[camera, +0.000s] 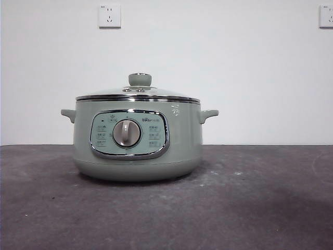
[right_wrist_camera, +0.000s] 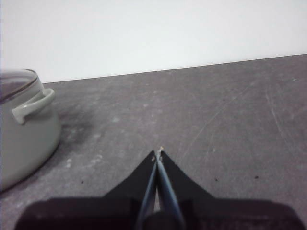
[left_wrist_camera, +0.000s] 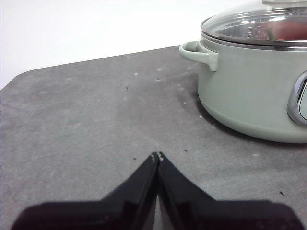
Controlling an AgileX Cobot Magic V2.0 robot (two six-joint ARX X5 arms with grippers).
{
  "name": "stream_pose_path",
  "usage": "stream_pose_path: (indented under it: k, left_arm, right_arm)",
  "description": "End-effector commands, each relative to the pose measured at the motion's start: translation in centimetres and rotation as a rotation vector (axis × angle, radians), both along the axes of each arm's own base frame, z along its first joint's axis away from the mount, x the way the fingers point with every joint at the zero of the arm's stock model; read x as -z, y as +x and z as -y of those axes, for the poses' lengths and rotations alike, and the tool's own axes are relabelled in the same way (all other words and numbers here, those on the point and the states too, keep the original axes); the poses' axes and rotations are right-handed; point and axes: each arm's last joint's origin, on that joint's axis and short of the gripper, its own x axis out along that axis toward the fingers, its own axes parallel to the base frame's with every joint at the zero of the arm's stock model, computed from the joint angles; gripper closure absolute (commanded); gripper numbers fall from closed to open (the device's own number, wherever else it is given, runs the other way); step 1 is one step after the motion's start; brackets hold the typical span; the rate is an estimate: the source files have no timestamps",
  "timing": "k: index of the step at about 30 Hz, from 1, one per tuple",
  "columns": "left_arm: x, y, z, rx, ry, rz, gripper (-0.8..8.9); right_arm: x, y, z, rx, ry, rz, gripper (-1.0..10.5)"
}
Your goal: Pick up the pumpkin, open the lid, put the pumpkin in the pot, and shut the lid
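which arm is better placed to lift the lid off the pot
Probably the left. From the left gripper the pot and lid look nearer and larger; from the right gripper only the pot's edge shows. Both are shut, empty and off the pot.

left hand [left_wrist_camera: 157, 155] closed, empty, right hand [right_wrist_camera: 158, 152] closed, empty

Only the lidded pot [camera: 138, 140] blocks the bare table [camera: 260, 208].

One pot [camera: 138, 151], one lid [camera: 138, 94], two wall sockets [camera: 110, 16].
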Motion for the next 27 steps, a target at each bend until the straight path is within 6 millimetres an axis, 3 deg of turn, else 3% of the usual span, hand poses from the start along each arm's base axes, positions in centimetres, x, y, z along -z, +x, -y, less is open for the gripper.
stream_pose_path:
  k: [1,6,27]
  left_arm:
    - [0.48,0.06,-0.05,-0.009,-0.006,-0.01,8.17]
    - [0.48,0.06,-0.05,-0.009,-0.006,-0.01,8.17]
    - [0.48,0.06,-0.05,-0.009,-0.006,-0.01,8.17]
  right_arm:
    - [0.63,0.06,-0.04,-0.004,0.008,-0.02,9.5]
    - [1.38,-0.04,-0.03,-0.003,-0.004,-0.097,9.5]
    - [1.33,-0.04,-0.01,0.004,0.015,-0.094,9.5]
